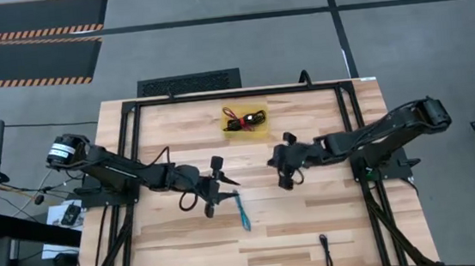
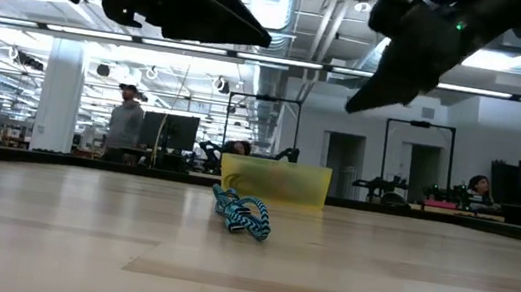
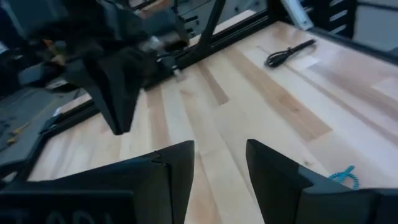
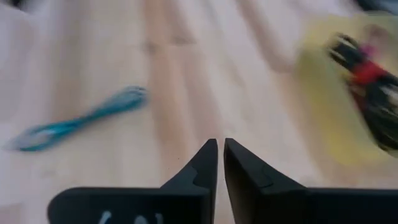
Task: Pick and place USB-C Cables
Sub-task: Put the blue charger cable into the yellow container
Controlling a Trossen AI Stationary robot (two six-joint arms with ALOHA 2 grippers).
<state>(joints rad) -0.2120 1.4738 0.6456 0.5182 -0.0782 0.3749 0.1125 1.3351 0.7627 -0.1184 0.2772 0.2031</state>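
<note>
Blue cable (image 1: pixel 243 211) lies on the tabletop (image 1: pixel 314 221) near centre, long axis running roughly front to back, slightly slanted. Black cable (image 1: pixel 326 251) lies well apart near the front edge. Remaining cables sit coiled in the yellow tray (image 1: pixel 245 120). Left gripper (image 1: pixel 218 187), jaws partly open, hovers just beside the blue cable; right gripper (image 1: pixel 288 160) hovers empty, jaws nearly closed.

tray (image 4: pixel 329 106) cables (image 4: pixel 367 81) blurred, perhaps three.
</note>
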